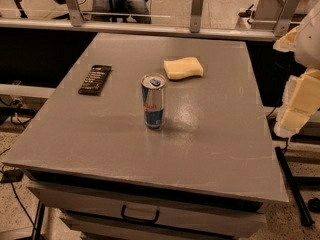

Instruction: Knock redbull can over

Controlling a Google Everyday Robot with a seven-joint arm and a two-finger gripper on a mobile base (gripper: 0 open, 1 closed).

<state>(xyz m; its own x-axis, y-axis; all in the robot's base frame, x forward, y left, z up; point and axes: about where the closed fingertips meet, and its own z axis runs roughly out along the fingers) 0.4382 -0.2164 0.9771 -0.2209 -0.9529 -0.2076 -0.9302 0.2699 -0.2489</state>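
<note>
The redbull can (pixel 153 101) stands upright near the middle of the grey table (pixel 215 134). It is slim, with silver and blue panels, a red logo and a silver top with a pull tab. My gripper (pixel 296 109) is at the right edge of the view, beyond the table's right side and level with the can. It is well apart from the can, far to its right. It holds nothing that I can see.
A yellow sponge (pixel 183 67) lies behind and to the right of the can. A flat black remote-like bar (pixel 95 79) lies at the left. A drawer with a handle (pixel 140 215) is under the front edge. A metal rail (pixel 150 28) runs behind the table.
</note>
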